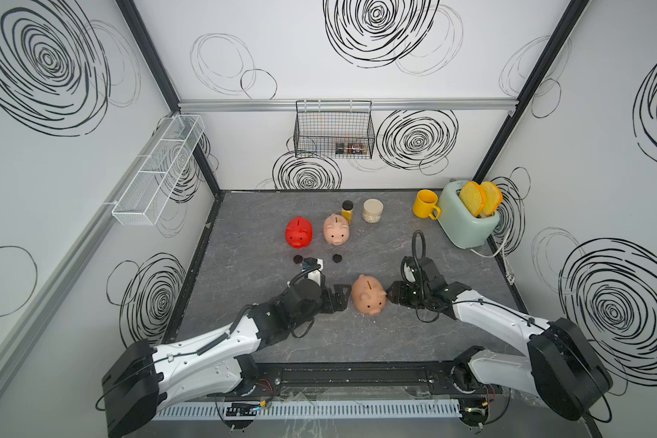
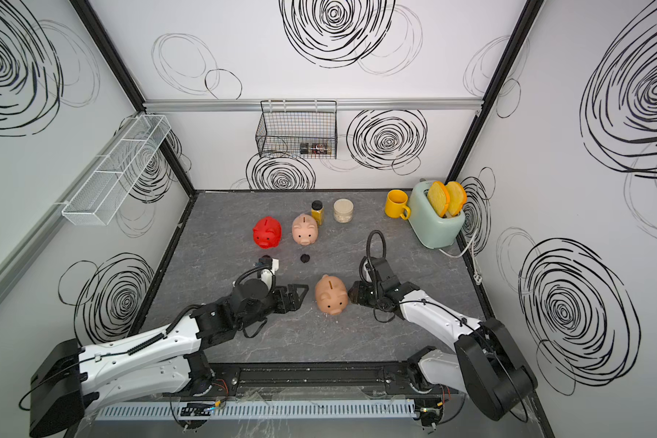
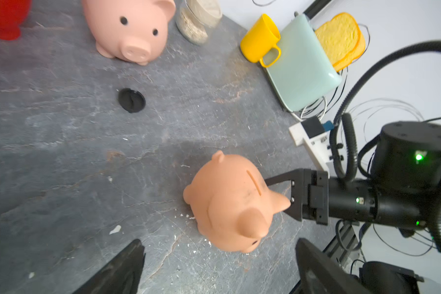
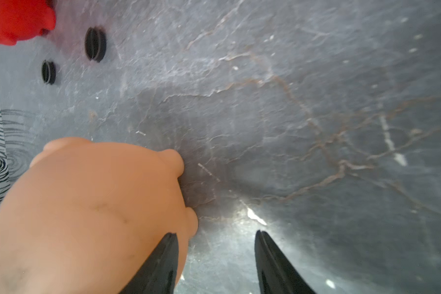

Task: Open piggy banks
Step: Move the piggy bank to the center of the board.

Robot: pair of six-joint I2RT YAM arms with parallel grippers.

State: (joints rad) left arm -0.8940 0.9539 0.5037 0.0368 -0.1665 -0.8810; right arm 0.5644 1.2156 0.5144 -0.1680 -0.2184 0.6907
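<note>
Flanking 1 peach pig [image 1: 368, 294]: left gripper [image 1: 343, 297] and right gripper [image 1: 389, 292], fingers spread.
Beyond: 1 red pig [image 1: 299, 232], 1 pink pig [image 1: 336, 229], 2 black plugs [image 1: 297, 259] [image 1: 336, 258].

A: Arm poses?
B: The left arm [image 1: 213, 347] and right arm [image 1: 488, 309] were stretched forward and low, with the grippers pointed inward at each other.
A: Jaws?
B: Stood wide apart on the left gripper [image 1: 341, 298]; parted, narrower gap, on the right gripper [image 1: 390, 294].

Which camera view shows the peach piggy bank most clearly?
The left wrist view: the peach piggy bank appears whole and large, coin slot visible. Both top views show it whole but small. The right wrist view shows only part of its body, close and blurred.
</note>
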